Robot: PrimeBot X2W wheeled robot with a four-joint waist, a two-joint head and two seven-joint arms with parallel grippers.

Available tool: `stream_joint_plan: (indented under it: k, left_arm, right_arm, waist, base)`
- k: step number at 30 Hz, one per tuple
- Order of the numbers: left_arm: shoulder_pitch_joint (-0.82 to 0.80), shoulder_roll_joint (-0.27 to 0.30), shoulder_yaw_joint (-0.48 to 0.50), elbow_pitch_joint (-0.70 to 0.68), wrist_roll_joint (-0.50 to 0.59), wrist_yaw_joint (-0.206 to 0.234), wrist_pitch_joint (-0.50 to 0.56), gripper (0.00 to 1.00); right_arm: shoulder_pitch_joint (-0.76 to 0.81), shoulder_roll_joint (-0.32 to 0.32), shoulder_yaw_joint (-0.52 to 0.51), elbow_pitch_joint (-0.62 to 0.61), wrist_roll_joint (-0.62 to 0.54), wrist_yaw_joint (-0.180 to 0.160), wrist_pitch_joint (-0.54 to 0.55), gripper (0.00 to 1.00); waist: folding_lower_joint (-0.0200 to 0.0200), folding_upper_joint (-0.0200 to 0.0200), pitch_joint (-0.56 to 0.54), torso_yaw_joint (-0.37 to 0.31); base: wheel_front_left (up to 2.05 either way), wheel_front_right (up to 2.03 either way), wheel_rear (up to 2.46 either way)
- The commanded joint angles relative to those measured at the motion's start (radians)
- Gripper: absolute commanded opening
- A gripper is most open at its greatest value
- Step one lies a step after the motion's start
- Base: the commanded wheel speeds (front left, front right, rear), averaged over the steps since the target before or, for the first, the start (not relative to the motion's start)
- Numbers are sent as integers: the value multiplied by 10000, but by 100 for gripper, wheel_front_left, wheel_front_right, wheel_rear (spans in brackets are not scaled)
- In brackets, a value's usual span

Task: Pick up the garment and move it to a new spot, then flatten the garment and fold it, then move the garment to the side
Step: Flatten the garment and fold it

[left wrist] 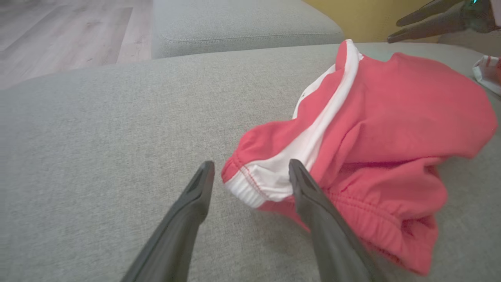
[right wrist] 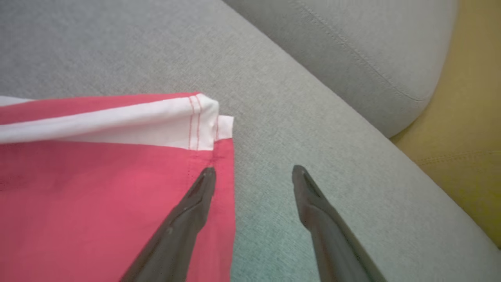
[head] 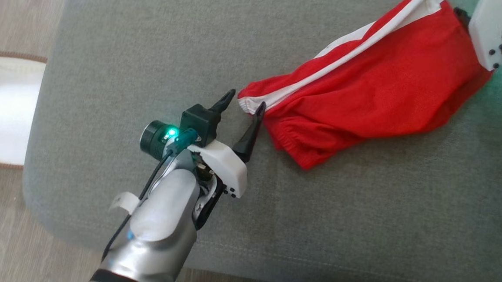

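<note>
Head view: the red garment is laid on the grey cushion, right of centre, the left gripper spread at its left end. Left wrist view: the waistband is framed by parted fingers, ungrasped. Right wrist view: the right gripper is spread over the hem, nothing grasped.

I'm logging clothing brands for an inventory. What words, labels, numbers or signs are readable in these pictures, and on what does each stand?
No text can be read in any of the three views.
red garment: no print or brand shows; a tiny dark speck on its white stripe is too small to read.
small white tag at the head view's lower left: looks blank.
white item with red marks at the left wrist view's right edge: too blurred to read.
</note>
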Motion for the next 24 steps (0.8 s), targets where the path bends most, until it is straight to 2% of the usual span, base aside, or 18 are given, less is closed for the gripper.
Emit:
stream_joint_plan:
  k: [1,7,8,17,24]
  left_arm:
    - [-372,184,345,-194,-95,143,-127,100]
    - [-219,371,867,-449,-172,537,-200,100]
    - [-219,371,867,-449,-172,537,-200,100]
    - [952,728,2825,-2982,-331,1437,-208,100]
    - [2295,641,4128,-4677,-186,1790,-209,100]
  right_arm:
    - [-286,71,-138,-57,158,-7,-396,100]
    - [-27,519,-646,38,567,-7,-2529,100]
    - [-27,519,-646,38,567,-7,-2529,100]
    - [1124,1389,-1690,-746,796,-7,-6028,100]
    - [2762,1960,-2812,-1889,163,-7,-7012,100]
  waist:
    - [-1,0,-244,-174]
    - [-1,0,-979,-709]
    - [-1,0,-979,-709]
    - [-1,0,-2098,-1681]
    - [-1,0,-2725,-2322]
  base:
    - [0,0,0]
    - [0,0,0]
    - [0,0,0]
    - [0,0,0]
    - [0,0,0]
